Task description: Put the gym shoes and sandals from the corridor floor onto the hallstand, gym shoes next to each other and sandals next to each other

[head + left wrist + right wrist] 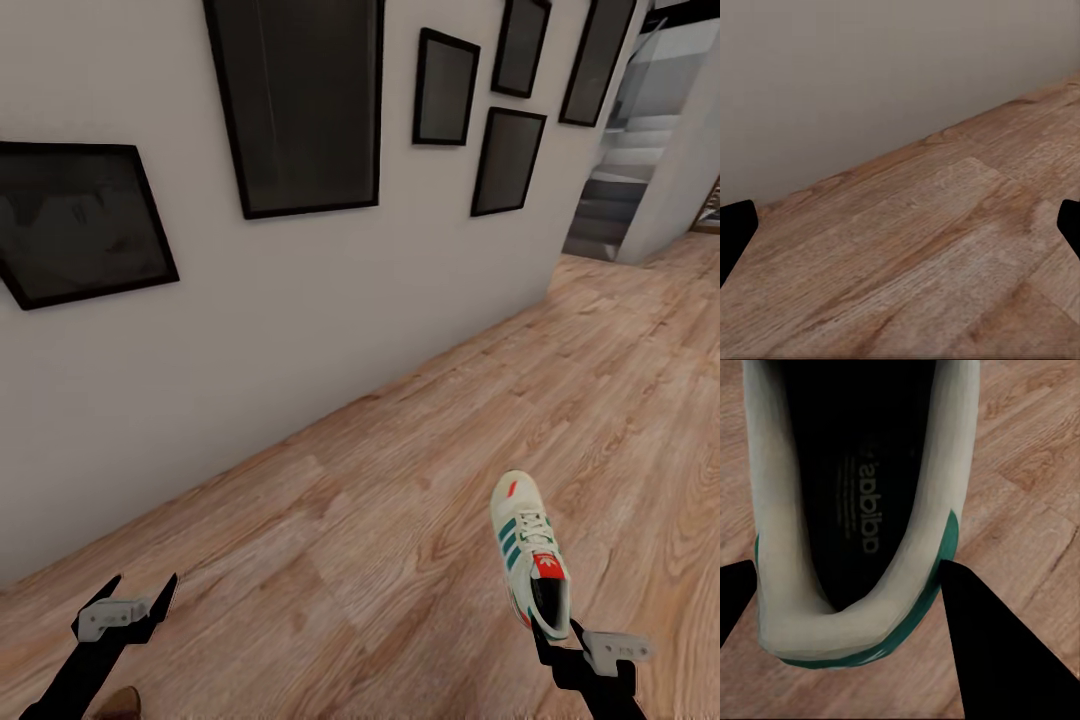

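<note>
Above the corridor floor [400, 470], 1 gym shoe [528, 545] hangs heel-down in the right gripper [556, 632], toe pointing away from the robot toward the wall [300, 300]. By my reading the task is early: this sneaker is lifted but not racked, and of the other 3 pieces of footwear only part of a brown shoe is to be seen, and the hallstand is not to be seen. In the right wrist view the fingers [997, 652] close on the heel rim, one on each side. The left gripper [125, 600] hovers over bare planks near the wall's base, its jaws spread wide and holding nothing.
</note>
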